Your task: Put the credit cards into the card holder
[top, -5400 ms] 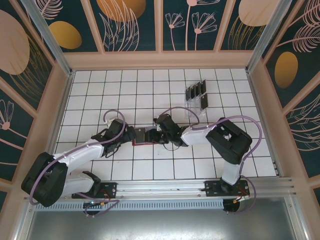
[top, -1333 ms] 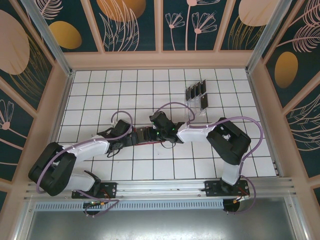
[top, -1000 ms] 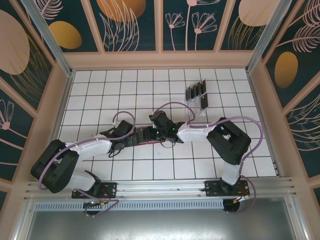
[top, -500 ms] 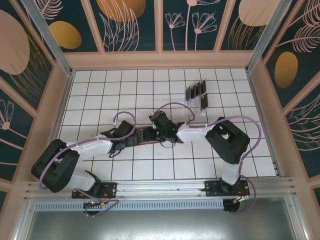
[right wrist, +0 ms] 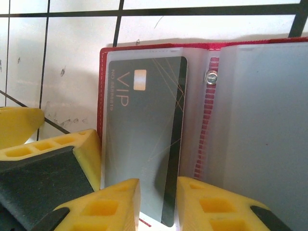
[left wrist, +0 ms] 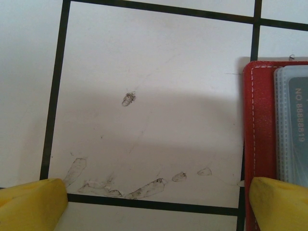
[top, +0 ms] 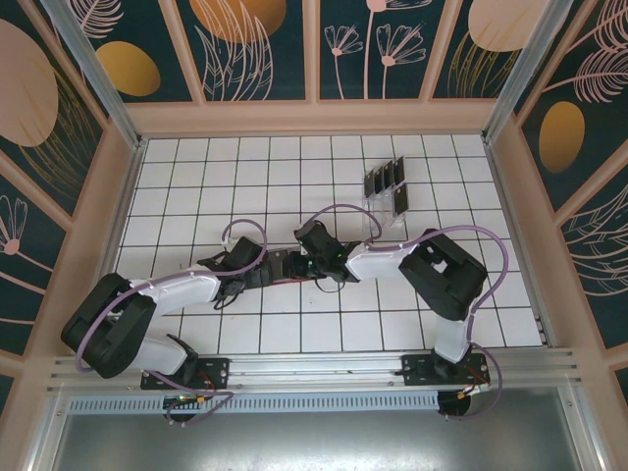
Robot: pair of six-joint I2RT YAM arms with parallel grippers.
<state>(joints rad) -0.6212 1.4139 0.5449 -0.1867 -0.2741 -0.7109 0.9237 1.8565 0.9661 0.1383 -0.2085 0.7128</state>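
- Left arm has shifted only slightly since the earlier frame. The left gripper (left wrist: pixel 154 197) stands wide open and empty, with one fingertip at the red card holder (left wrist: pixel 257 120) rim on the desk (left wrist: pixel 144 72).
- And the right side?
- A VIP credit card (right wrist: pixel 144 134) lies in the holder's clear sleeve (right wrist: pixel 192 96). The right gripper (right wrist: pixel 159 202) is narrowly parted at the card's near end; I cannot tell whether it grips. Further credit cards (top: pixel 383 182) wait in the rack, well apart. By my judgement, one card is nearly seated.

A fixed camera, high at the near edge, looked down on the whole tiled counter (top: pixel 196 177), while both wrist cameras looked down from very close, sharing one edge of the red card holder (left wrist: pixel 258 120).
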